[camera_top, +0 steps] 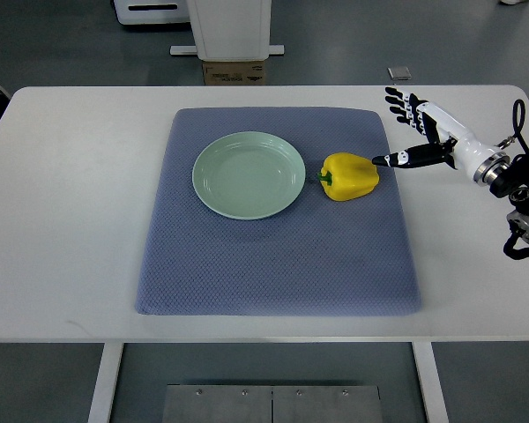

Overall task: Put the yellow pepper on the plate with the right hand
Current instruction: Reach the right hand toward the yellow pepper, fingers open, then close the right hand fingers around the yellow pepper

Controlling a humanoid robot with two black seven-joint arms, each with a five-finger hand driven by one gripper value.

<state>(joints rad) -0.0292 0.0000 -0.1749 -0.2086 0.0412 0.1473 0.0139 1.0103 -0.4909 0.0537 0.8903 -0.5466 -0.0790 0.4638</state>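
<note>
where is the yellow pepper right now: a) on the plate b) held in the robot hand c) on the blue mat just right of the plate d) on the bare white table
c: the yellow pepper lies on the blue mat just right of the empty plate, while the right robot hand hovers open beside it, holding nothing.

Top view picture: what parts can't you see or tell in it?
- Right hand: fingers spread beside the yellow pepper; from above I cannot tell if the thumb tip touches it.
- Right arm: cut off by the picture's right edge.
- Left hand: out of view.
- Pepper's underside: hidden against the blue mat.
- Cardboard box behind the table: partly hidden by the table edge, print too small to read.
- Plate: underside hidden.
</note>
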